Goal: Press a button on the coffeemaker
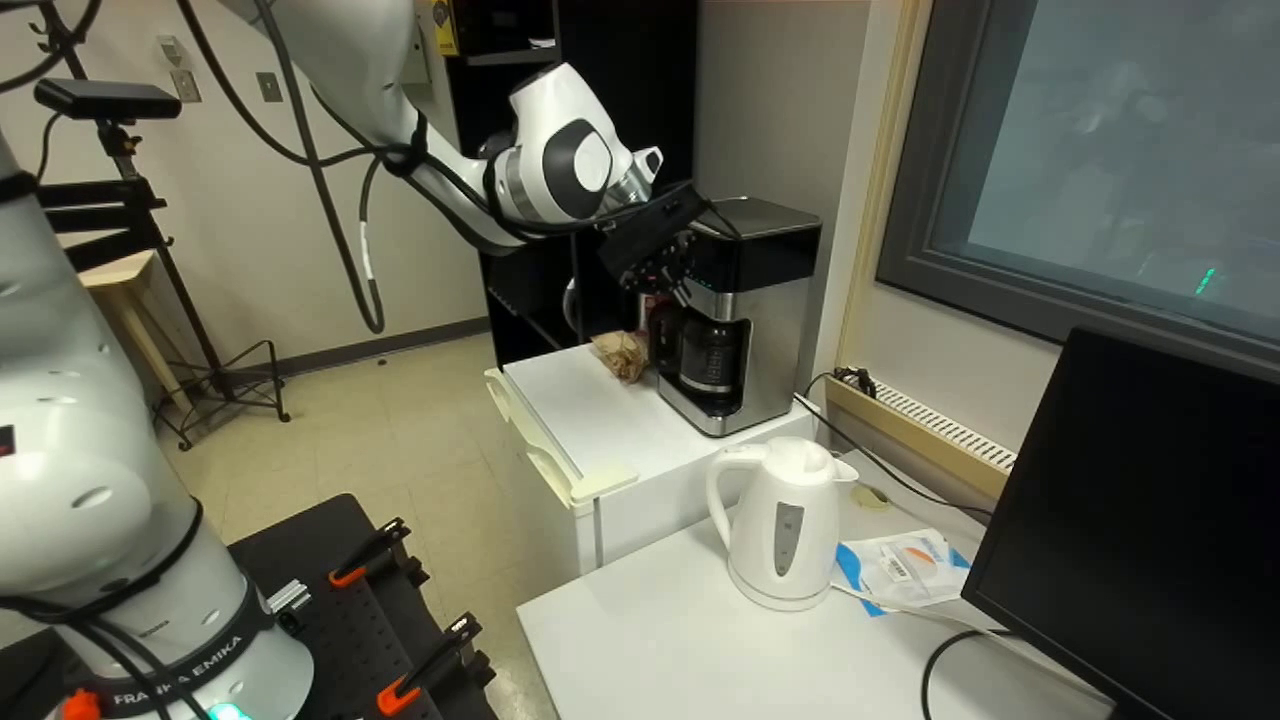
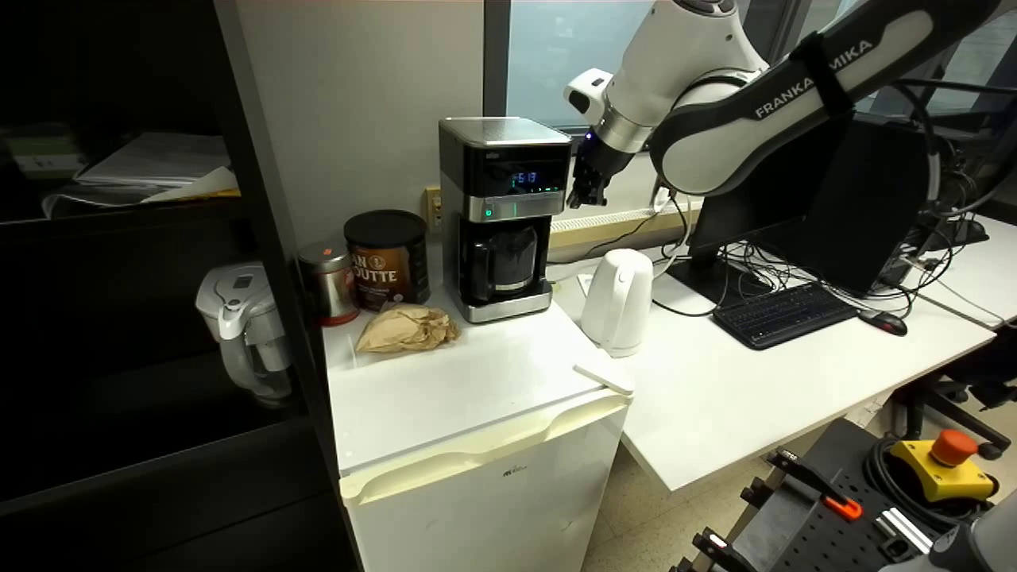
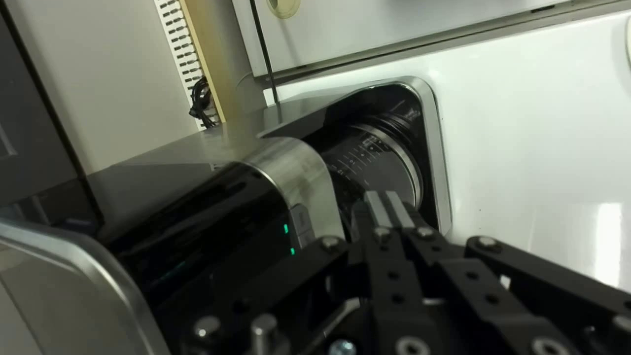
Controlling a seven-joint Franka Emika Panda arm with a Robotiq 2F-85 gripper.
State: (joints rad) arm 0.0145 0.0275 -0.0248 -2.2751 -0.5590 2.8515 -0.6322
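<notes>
The coffeemaker is a black and silver box with a dark carafe [image 2: 512, 262]. It stands upright on the white fridge in both exterior views [image 1: 782, 340] [image 2: 469, 171]. Its front panel has a lit blue display [image 2: 524, 178] and small green lights. In the wrist view the coffeemaker [image 3: 300, 165] lies across the left and middle, with grey buttons [image 3: 300, 221] on its silver band. My gripper [image 3: 389, 209] is shut with nothing between its fingertips, which overlap the carafe area in that view. The gripper [image 1: 683, 290] is close to the machine's front; I cannot tell whether it touches. It also appears beside the panel's edge [image 2: 586, 200].
A white kettle [image 1: 790, 530] stands on the desk beside the fridge [image 2: 477, 389]. A brown paper bag [image 2: 409, 327], a coffee can [image 2: 387, 258] and a metal canister [image 2: 330, 282] stand by the coffeemaker. A monitor [image 1: 1140, 520] and cables are on the desk.
</notes>
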